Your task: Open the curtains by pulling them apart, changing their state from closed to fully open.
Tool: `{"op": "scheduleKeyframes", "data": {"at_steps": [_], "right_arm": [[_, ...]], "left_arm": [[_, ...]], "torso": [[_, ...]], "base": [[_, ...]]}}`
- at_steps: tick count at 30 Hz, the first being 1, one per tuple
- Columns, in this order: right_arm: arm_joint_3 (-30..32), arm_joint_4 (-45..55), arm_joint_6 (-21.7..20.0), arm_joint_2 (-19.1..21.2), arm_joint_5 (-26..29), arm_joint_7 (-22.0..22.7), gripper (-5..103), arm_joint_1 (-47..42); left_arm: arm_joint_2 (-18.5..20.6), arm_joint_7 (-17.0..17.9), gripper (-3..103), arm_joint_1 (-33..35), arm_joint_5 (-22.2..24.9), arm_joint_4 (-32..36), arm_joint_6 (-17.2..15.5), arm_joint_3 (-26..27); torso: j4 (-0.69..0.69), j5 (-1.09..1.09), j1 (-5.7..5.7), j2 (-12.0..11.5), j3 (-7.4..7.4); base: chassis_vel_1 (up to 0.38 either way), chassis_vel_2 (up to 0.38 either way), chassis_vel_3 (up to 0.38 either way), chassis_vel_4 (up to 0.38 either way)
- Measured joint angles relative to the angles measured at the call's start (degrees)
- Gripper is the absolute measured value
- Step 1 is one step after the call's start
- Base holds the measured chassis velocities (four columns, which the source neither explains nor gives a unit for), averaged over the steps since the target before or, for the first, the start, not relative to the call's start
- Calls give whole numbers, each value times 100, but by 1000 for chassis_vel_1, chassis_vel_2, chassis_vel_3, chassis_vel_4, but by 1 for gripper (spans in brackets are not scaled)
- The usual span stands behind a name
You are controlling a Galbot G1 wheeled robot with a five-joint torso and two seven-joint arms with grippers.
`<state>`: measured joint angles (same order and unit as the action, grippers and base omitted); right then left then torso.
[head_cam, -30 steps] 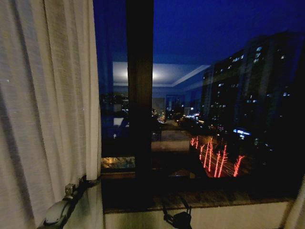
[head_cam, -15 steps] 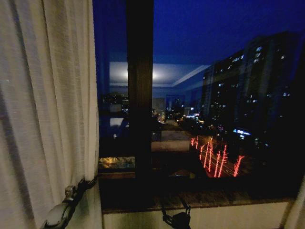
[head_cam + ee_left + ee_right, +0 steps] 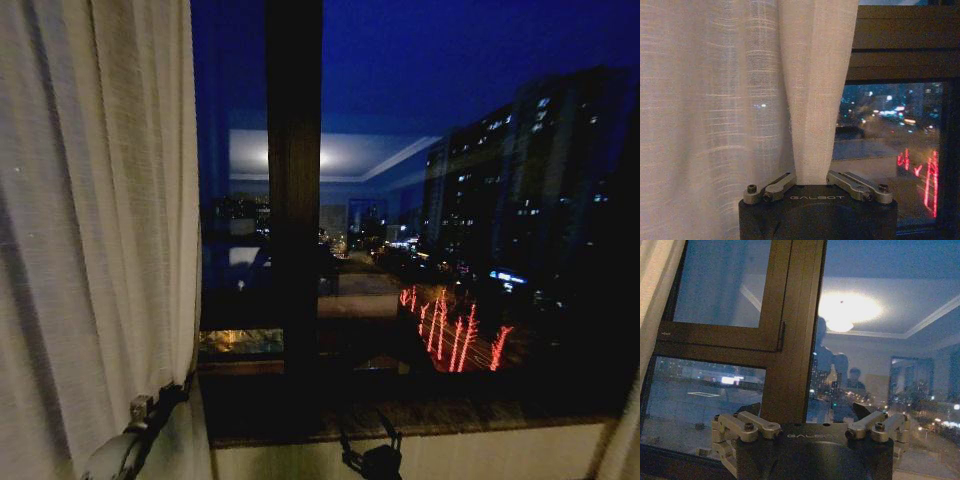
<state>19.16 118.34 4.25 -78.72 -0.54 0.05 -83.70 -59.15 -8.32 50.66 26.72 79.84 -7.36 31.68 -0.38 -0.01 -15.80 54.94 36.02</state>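
Note:
The left panel of the sheer cream curtains (image 3: 95, 230) hangs bunched at the left of the head view, its inner edge left of the window's dark post. My left gripper (image 3: 160, 405) is low at that edge, shut on a fold of the fabric. In the left wrist view the curtain fold (image 3: 815, 100) runs down between the closed fingers of the left gripper (image 3: 812, 181). A sliver of the right panel (image 3: 630, 430) shows at the far right. My right gripper (image 3: 375, 455) hangs low in the middle, before the sill; in its wrist view the right gripper (image 3: 812, 427) is open and holds nothing.
A dark vertical window post (image 3: 293, 200) stands between the glass panes, with a night city view beyond. A stone sill (image 3: 450, 415) runs along the bottom above a pale wall (image 3: 480, 455). The room's ceiling light (image 3: 847, 310) reflects in the glass.
My left gripper has drawn the curtain edge a little further left and lower in the head view, baring slightly more glass. The right gripper has stayed put.

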Motion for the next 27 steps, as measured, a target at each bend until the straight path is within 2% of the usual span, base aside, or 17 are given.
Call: {"op": "scheduleKeyframes", "data": {"at_steps": [9,12,19,27], "right_arm": [[49,2,-3,0,0,174,100,54],[130,-25,-70,0,3,294,100,35],[197,-102,-142,0,20,311,100,102],[238,-133,-154,0,32,315,100,124]], "left_arm": [[-143,277,0,222,-61,346,-39,200],[-282,435,0,577,-57,845,-185,473],[-387,465,0,1196,48,1525,-240,908],[-307,441,0,1649,133,2083,-337,1240]], "torso": [[-1,0,0,0,0],[-1,0,0,0,0],[1,0,0,0,0],[0,0,0,0,0]], "base": [[0,0,0,0],[0,0,0,0],[0,0,0,0],[0,0,0,0]]}}
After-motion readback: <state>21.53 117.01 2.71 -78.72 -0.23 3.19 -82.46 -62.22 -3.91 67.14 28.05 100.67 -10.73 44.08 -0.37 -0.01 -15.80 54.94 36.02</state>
